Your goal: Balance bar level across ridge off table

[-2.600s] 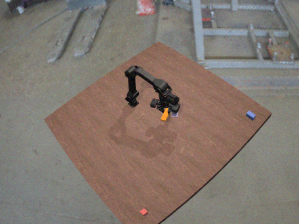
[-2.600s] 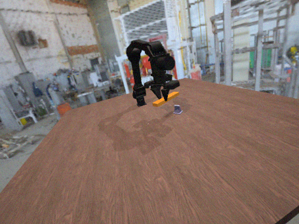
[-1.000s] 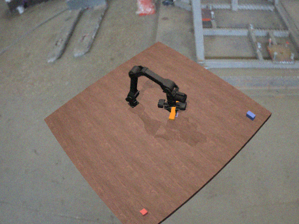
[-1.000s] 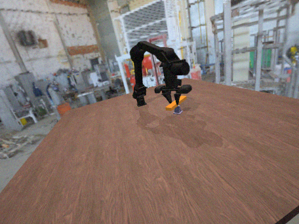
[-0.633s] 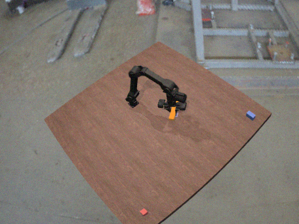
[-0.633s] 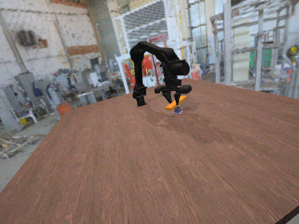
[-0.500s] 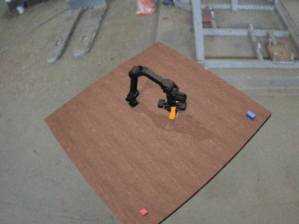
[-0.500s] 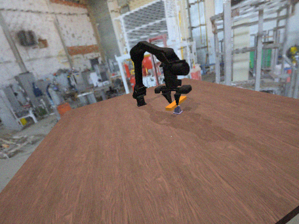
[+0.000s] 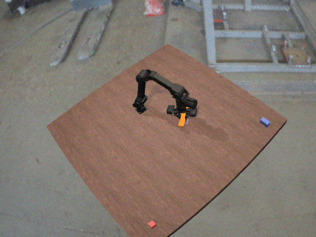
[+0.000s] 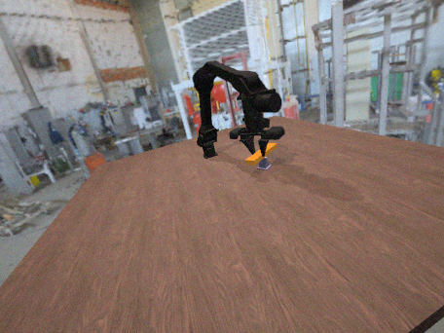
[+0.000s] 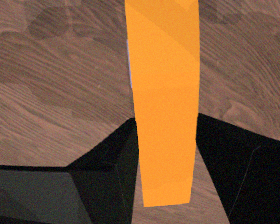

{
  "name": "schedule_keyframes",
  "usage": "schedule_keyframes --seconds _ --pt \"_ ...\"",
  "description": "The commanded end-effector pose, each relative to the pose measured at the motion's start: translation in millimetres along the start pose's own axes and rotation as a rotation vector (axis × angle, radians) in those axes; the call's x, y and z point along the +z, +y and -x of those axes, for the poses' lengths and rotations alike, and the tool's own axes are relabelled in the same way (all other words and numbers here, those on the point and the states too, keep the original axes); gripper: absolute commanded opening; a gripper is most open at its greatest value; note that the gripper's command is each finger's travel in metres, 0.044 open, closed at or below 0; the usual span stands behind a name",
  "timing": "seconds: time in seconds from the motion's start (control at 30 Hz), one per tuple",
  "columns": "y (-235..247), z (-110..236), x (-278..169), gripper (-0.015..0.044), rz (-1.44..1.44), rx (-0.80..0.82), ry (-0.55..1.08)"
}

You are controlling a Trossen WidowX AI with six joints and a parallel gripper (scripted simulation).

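Note:
My gripper (image 9: 181, 116) (image 10: 256, 153) (image 11: 164, 122) is shut on the orange bar (image 9: 181, 119) (image 10: 260, 153) (image 11: 164, 91) near the middle of the wooden table (image 9: 138, 156) (image 10: 219, 249). The bar sits just over the small grey ridge (image 10: 264, 165) (image 9: 187, 121), close to level in the exterior view. In the wrist view the bar hides almost all of the ridge; only a thin pale edge (image 11: 129, 66) shows along the bar's left side. I cannot tell whether the bar touches the ridge.
A blue block (image 9: 265, 122) lies near the table's right corner. A red block (image 9: 152, 224) lies near the front corner. The arm's base (image 9: 140, 106) (image 10: 209, 149) stands left of the bar.

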State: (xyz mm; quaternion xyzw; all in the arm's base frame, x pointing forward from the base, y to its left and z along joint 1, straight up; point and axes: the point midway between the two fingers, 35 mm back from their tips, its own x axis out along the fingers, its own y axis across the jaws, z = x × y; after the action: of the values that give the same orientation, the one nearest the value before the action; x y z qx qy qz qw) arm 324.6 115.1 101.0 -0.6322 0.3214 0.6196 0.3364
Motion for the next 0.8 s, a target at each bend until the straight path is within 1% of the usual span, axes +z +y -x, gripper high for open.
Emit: schedule_keyframes --seconds 0.0,0.77 --pt "0.0 -0.9 -0.2 0.0 -0.004 0.001 0.001" --pt "0.1 -2.9 -0.2 0.0 -0.004 0.001 0.001"
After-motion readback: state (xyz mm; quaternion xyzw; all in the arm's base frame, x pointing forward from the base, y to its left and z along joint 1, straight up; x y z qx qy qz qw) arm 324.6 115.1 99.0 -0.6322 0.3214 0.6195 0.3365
